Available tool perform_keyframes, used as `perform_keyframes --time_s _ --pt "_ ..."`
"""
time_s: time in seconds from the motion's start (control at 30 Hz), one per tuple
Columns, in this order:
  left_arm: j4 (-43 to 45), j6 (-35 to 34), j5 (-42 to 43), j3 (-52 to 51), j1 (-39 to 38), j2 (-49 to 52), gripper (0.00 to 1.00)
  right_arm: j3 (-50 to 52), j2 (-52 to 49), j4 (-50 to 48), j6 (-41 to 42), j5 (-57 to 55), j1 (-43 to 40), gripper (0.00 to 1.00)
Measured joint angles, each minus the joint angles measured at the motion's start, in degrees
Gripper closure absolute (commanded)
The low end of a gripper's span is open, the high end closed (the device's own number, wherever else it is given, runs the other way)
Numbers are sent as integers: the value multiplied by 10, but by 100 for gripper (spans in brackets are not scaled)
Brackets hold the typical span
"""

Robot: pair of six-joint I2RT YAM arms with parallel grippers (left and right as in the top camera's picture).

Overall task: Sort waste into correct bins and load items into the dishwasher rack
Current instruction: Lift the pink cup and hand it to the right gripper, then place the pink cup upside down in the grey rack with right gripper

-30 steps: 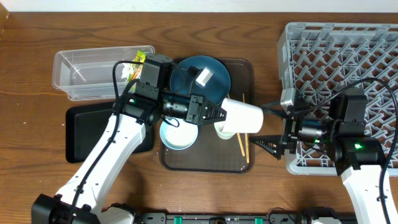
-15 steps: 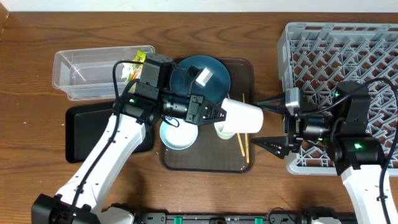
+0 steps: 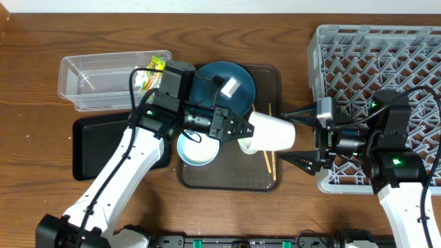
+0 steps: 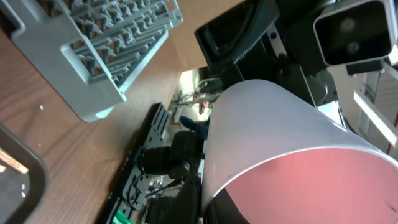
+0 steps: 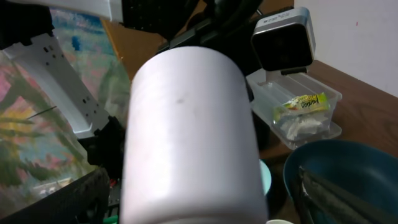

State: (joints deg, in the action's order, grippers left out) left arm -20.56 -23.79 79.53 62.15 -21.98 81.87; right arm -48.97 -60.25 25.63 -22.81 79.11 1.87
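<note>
My left gripper [image 3: 245,128] is shut on the pink cup [image 3: 273,132], held on its side above the brown serving tray [image 3: 227,178]. The cup fills the left wrist view [image 4: 280,137] and the right wrist view [image 5: 186,130]. My right gripper [image 3: 299,137] is open, a finger on each side of the cup's far end. On the tray are the dark blue plate [image 3: 210,88], light blue bowl [image 3: 195,151], pale green cup [image 3: 246,145] and chopsticks [image 3: 268,160]. The snack wrapper [image 5: 303,102] and a white tissue [image 5: 297,124] lie in the clear tub [image 3: 96,81].
The grey dishwasher rack [image 3: 386,62] stands at the right, under my right arm. The black tray [image 3: 96,145] lies in front of the clear tub, under my left arm.
My left gripper has carried the pink cup a little to the right, in between the right gripper's fingers. The right gripper's fingers have closed slightly.
</note>
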Motion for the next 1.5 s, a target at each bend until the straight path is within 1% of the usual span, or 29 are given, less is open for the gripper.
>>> perform_keyframes --time_s 0.17,0.33,0.43,0.47,0.5,0.53,0.57,0.6,0.67,0.73,0.8,0.9,1.0,1.03,1.07,1.17,1.27,1.37,1.4,1.5 --pt "0 0 -1 0 -5 0 94 0 0 0 2 0 0 20" --pt "0 -2 -4 0 -5 0 94 0 0 -1 7 5 0 38" --pt "0 -2 -6 0 -4 0 93 0 0 -1 12 9 0 45" --pt "0 -2 -6 0 -4 0 90 0 0 0 13 9 0 48" --pt "0 -2 -6 0 -4 0 83 0 0 0 15 9 0 49" --pt "1 -1 -5 0 -4 0 61 0 0 0 15 8 0 49" --pt "2 -2 -5 0 -4 0 46 0 0 1 17 6 0 49" --pt "1 -2 -4 0 -4 0 42 0 0 2 20 3 0 51" --pt "0 3 -5 0 -4 0 36 0 0 6 40 -14 0 60" --pt "-2 7 -17 0 -4 0 34 0 0 10 68 -38 0 64" --pt "-21 12 -49 0 -3 0 31 0 0 14 99 -62 0 69" --pt "-79 18 -131 0 2 0 26 0 0 16 139 -101 0 76" --pt "-154 25 -239 0 12 0 24 0 0 23 179 -159 0 81" --pt "-174 26 -271 0 15 0 24 0 0 28 191 -183 0 85" --pt "-201 30 -309 0 21 0 23 0 0 36 200 -207 0 85" --pt "-273 42 -424 -2 42 -4 21 -5 3 92 232 -309 0 98" --pt "-325 52 -526 -3 66 -23 20 -31 7 185 260 -441 -3 99" --pt "-356 62 -616 -4 91 -60 20 -86 8 262 274 -556 -17 99" --pt "-361 65 -642 -4 100 -75 20 -111 8 283 278 -590 -26 99" --pt "-362 71 -682 -4 115 -105 20 -176 10 323 284 -676 -55 99"
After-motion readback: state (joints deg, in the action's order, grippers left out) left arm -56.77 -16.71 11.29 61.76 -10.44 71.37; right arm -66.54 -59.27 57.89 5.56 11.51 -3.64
